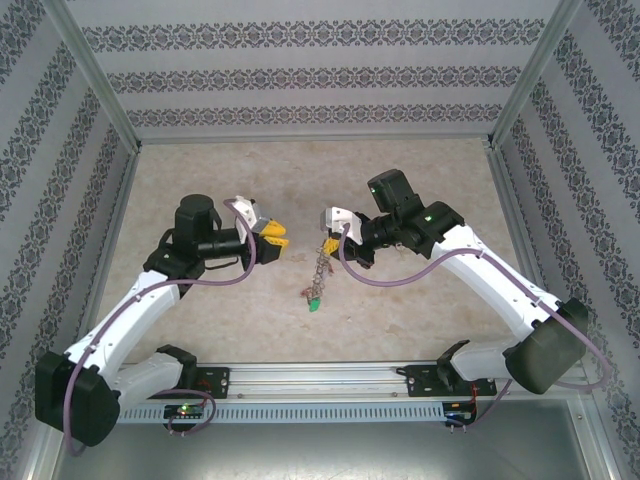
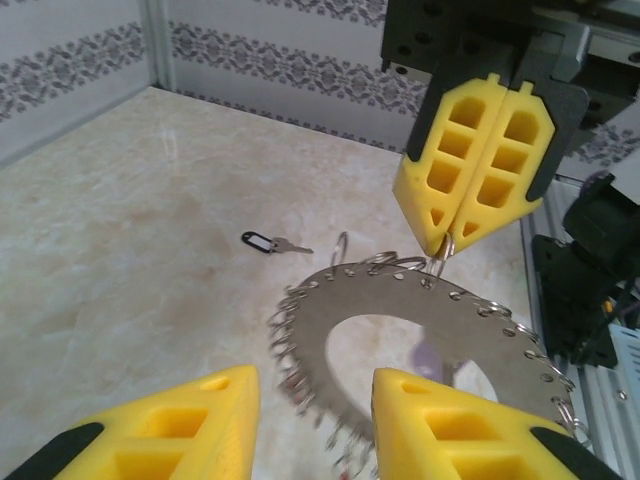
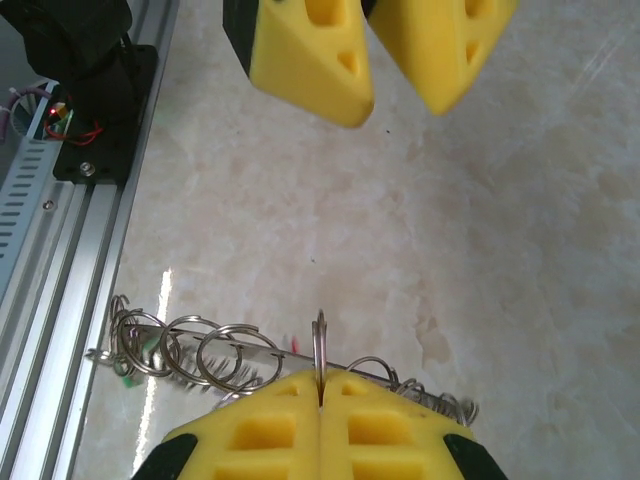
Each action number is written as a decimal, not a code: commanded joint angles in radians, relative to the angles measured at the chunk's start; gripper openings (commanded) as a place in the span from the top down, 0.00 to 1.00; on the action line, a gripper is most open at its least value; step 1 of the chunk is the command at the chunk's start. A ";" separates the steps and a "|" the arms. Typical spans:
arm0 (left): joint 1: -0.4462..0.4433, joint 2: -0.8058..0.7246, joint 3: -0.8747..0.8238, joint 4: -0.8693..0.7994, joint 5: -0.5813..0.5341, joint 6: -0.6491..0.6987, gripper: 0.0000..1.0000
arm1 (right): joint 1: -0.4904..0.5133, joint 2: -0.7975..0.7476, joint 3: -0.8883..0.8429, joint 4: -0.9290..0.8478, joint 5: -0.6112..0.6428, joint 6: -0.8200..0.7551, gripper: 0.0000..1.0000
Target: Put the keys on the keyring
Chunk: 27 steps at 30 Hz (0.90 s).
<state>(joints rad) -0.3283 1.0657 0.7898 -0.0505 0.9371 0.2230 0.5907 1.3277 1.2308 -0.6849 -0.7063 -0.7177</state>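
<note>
Holds keyring (image 2: pixel 335 305) by one rim loop in clamped right gripper (image 2: pixel 443 245), hanging over beige table (image 2: pixel 120 250) — left gripper (image 2: pixel 315 390) half-spread, empty, just short of fringe. One key (image 2: pixel 270 243) on open table, patterned walls (image 2: pixel 260 60) well back.

Left arm (image 1: pixel 140 300) and right arm (image 1: pixel 490 265): white link shells joined by black joint housings. A mauve cable (image 1: pixel 108 330) is run along each. Green lights (image 1: pixel 428 213) are noted on the right arm's black wrist block. Left gripper (image 2: pixel 318 378) and right gripper (image 2: pixel 447 243) are fitted with yellow fingers (image 2: pixel 470 150), moulded with rectangular pockets and backed in black.
</note>
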 commanded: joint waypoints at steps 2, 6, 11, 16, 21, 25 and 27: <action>-0.010 0.020 0.058 0.054 0.098 0.071 0.63 | -0.009 -0.037 -0.013 0.067 -0.088 -0.046 1.00; -0.023 0.050 0.070 0.059 0.133 0.076 0.63 | -0.011 -0.047 -0.036 0.110 -0.113 -0.048 1.00; -0.070 0.108 0.099 0.051 0.164 0.092 0.63 | -0.012 -0.048 -0.050 0.127 -0.128 -0.051 1.00; -0.104 0.135 0.116 0.024 0.154 0.120 0.63 | -0.014 -0.042 -0.053 0.139 -0.120 -0.035 1.00; -0.121 0.128 0.108 0.016 0.127 0.135 0.65 | -0.014 -0.038 -0.055 0.153 -0.132 -0.021 1.00; -0.137 0.116 0.103 0.016 0.108 0.141 0.65 | -0.014 -0.032 -0.054 0.153 -0.136 -0.019 1.00; -0.142 0.121 0.111 -0.030 0.100 0.170 0.66 | -0.014 -0.030 -0.051 0.152 -0.137 -0.019 1.00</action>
<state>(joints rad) -0.4534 1.2026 0.8722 -0.0372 1.0389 0.3367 0.5903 1.3048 1.1748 -0.5705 -0.7803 -0.7372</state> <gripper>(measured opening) 0.350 0.051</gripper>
